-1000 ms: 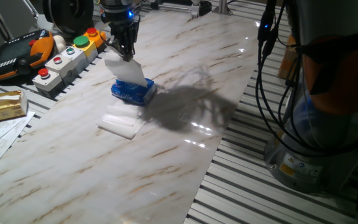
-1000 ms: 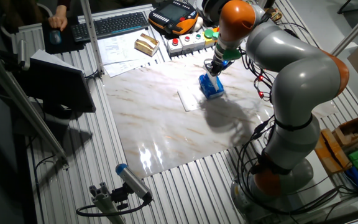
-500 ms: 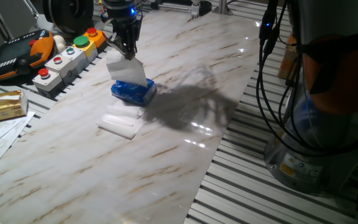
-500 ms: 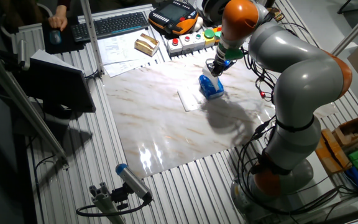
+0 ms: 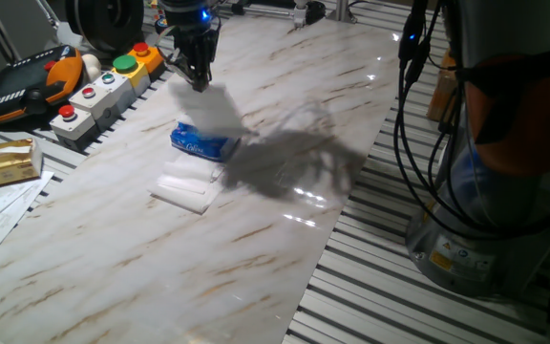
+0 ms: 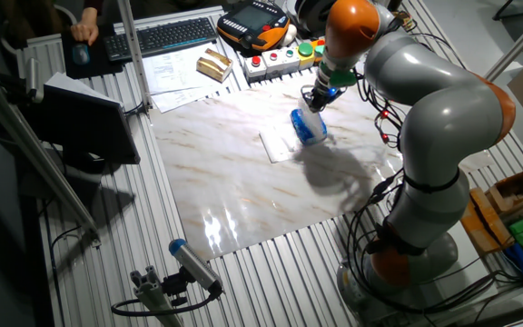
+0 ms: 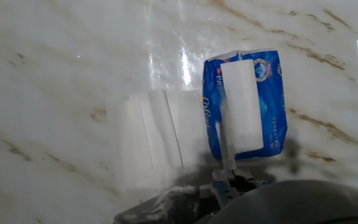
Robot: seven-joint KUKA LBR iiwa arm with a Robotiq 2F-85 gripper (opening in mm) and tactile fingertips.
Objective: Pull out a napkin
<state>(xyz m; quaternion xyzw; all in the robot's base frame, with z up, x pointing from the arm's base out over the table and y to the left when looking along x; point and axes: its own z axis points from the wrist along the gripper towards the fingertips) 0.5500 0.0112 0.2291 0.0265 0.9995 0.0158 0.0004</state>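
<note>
The KUKA arm [image 6: 443, 127] bends over the marble tabletop [image 5: 285, 172] from the right of the frame, its wrist turned down so the gripper [image 5: 197, 78] hangs at upper left, above the blue tissue pack [image 5: 201, 142]. The napkin [image 5: 216, 111] is a blurred white sheet hanging from the fingertips, its edges hard to trace. In the hand view the fingers are mostly cut off at the bottom edge. The jaws are pinched together on the napkin's top. A stack of folded white tissues [image 5: 185, 184] lies just beside the pack.
</note>
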